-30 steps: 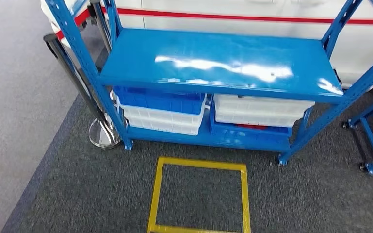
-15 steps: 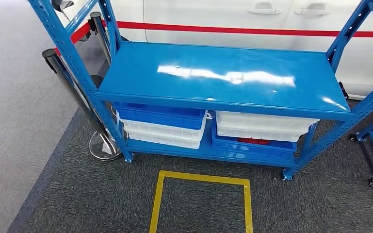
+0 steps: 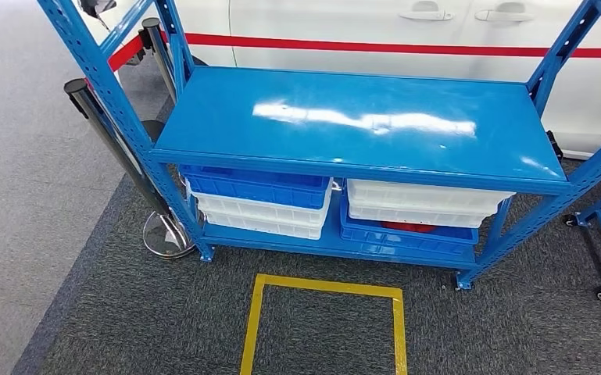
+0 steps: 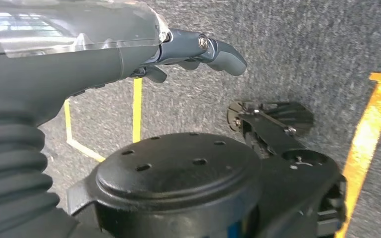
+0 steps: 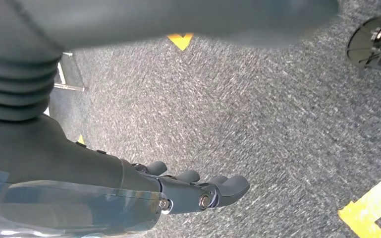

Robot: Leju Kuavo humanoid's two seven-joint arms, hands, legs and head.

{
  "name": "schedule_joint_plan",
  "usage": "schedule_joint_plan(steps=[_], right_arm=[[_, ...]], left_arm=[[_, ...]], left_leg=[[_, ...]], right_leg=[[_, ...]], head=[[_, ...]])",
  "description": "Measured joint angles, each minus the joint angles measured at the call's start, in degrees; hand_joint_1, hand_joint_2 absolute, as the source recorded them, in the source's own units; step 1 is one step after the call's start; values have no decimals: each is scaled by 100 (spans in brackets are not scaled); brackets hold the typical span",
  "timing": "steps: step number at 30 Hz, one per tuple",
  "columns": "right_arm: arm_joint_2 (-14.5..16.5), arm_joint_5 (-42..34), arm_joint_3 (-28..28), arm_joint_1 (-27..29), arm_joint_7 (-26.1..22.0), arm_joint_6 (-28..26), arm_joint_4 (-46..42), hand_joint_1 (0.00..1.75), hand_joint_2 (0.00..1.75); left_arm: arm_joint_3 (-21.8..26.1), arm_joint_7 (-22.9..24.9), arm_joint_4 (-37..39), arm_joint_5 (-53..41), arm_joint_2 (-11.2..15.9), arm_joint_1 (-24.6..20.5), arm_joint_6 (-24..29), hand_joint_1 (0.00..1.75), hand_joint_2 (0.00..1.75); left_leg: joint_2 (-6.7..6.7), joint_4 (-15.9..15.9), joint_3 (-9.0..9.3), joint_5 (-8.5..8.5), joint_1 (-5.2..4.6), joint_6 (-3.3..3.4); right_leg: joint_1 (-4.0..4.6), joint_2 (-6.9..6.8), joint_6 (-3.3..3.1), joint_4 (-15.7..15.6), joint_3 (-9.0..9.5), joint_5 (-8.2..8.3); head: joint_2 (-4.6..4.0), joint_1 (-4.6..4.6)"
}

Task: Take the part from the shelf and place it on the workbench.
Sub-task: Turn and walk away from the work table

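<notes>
Grey carpet lies under my empty, loosely spread left hand (image 4: 198, 49) and right hand (image 5: 198, 191), hanging well short of the blue shelf (image 3: 359, 125) at 12 o'clock, where a red part (image 3: 409, 227) sits in the lower-right blue bin (image 3: 406, 234).

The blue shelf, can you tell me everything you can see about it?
The blue shelf is a painted metal rack with a shiny, bare top board and slanted corner posts with holes. Underneath, its lower board holds stacked blue and white plastic bins, with something red peeking from the right stack. It stands upright on grey carpet, behind a yellow taped square and before a white car.
</notes>
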Motion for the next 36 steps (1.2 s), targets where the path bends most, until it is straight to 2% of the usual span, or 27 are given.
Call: schedule_joint_plan(steps=[8,12,21,25,28,29,30,32,33,34,35,36], right_arm=[[4,-27,-11,-9,95,68,1,0,175],[4,-34,-13,-11,136,67,-1,0,0],[5,-41,-36,-23,114,-2,-2,0,0],[21,-37,-62,-28,113,-4,-2,0,0],[32,-27,-67,-36,114,0,-1,0,0],[32,-25,-69,-40,114,1,-1,0,0],[32,-24,-73,-46,115,1,-1,0,0],[28,-24,-85,-53,115,1,-2,0,0],[27,-24,-91,-54,115,1,-2,0,0],[26,-24,-95,-54,115,1,-2,0,0],[25,-24,-98,-52,115,1,-2,0,0],[22,-24,-99,-50,115,1,-2,0,0]], left_arm=[[-140,258,0,-120,13,-2,-21,0,175],[-179,262,0,-142,19,-13,-27,0,0],[-251,-7,0,-88,45,-12,-144,0,0],[-250,-114,0,-80,81,-12,-149,0,0],[-250,-174,-1,-80,90,-14,-152,0,0],[-250,-183,-1,-80,89,-17,-156,0,0],[-250,-190,-2,-80,87,-18,-160,0,0],[-250,-197,-2,-79,87,-13,-166,0,0],[-250,-199,-2,-79,89,-6,-167,0,0],[-250,-199,-2,-79,89,0,-167,0,0],[-250,-199,-2,-79,88,4,-168,0,0],[-250,-199,-2,-79,87,6,-171,0,0]], left_leg=[[2,4,21,-4,-7,-5],[2,6,23,-5,-8,-4],[3,20,23,-16,-10,4],[4,50,10,-34,-40,102],[11,-91,62,57,-30,196],[12,-160,98,105,-10,221],[13,-210,126,144,11,233],[22,-243,130,181,22,241],[28,-235,121,181,21,238],[32,-224,119,175,22,229],[30,-208,123,162,29,211],[23,-183,138,139,44,181]], right_leg=[[-8,0,7,-16,33,4],[-9,0,9,-20,37,5],[-19,1,19,-30,39,8],[-55,0,92,-59,46,38],[-53,-6,178,2,59,171],[-45,-6,194,81,26,140],[-40,-1,199,220,-47,11],[-40,9,208,769,-326,-383],[-50,10,233,1080,-475,-539],[-64,7,262,1281,-568,-605],[-81,4,292,1301,-574,-561],[-101,2,315,1102,-473,-406]], head=[[0,1],[0,1],[0,1],[0,-4],[0,-2],[0,1],[0,9],[0,21],[0,26],[0,26],[0,26],[0,27]])
